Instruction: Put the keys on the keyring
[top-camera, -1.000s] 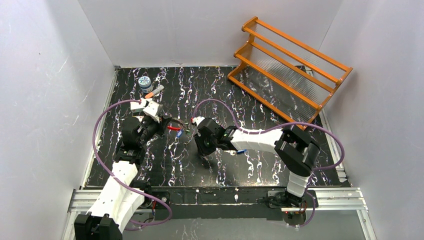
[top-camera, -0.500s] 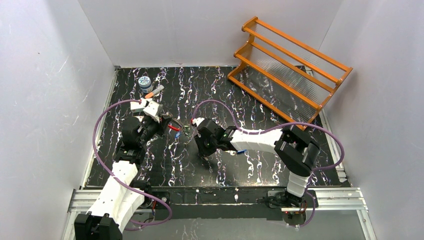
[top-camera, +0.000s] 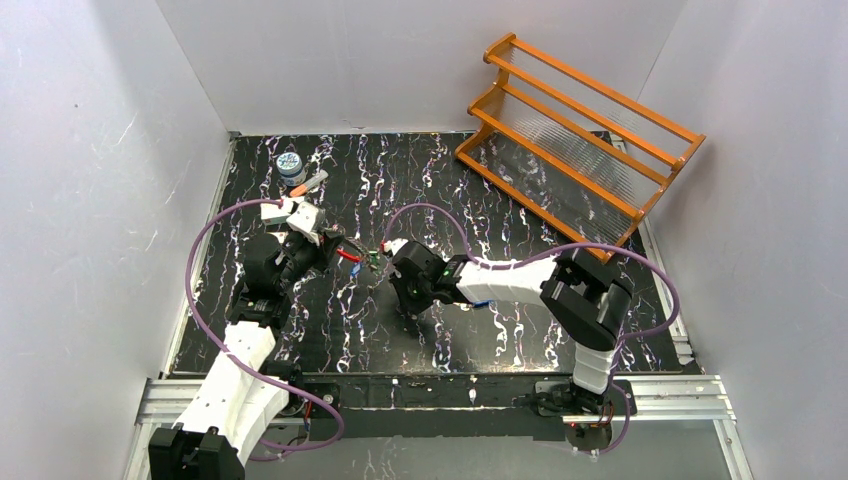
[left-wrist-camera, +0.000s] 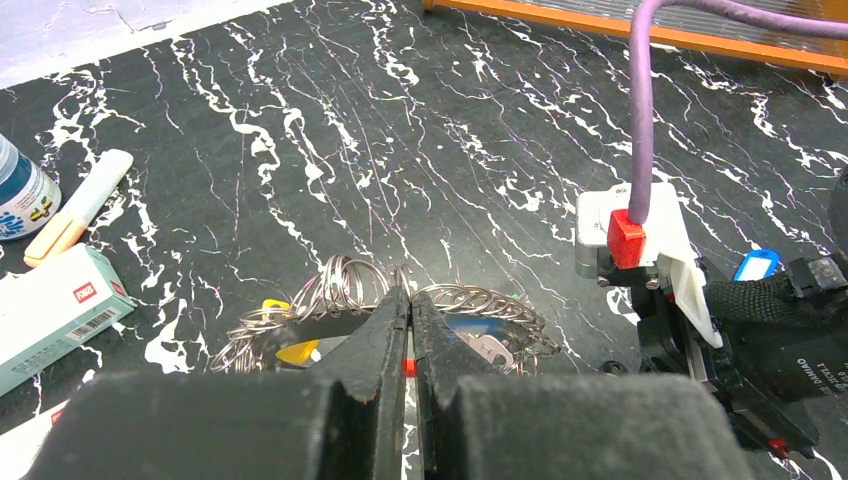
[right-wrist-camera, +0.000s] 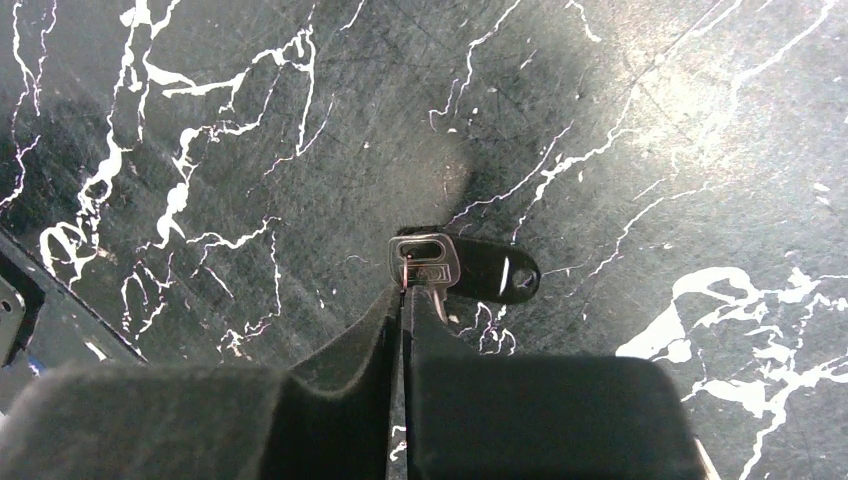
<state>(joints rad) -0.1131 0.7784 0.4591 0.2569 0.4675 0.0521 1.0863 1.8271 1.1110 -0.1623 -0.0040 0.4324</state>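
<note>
Our right gripper (right-wrist-camera: 403, 298) has just pinched shut on a key (right-wrist-camera: 425, 262) at its fingertips (black tag (right-wrist-camera: 497, 272) trailing beyond), so we judge threading can begin; the left gripper (left-wrist-camera: 410, 303) stays clamped on the keyring (left-wrist-camera: 335, 285) just ahead

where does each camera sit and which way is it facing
Top external: above and behind the bases, looking down on the table; left arm and right arm show.
Left wrist: low, facing across the table past the left gripper, shut on the keyring; right arm beyond.
Right wrist: facing down past the right gripper, shut on a key.
Shared: top and left wrist both show the keyring.
</note>
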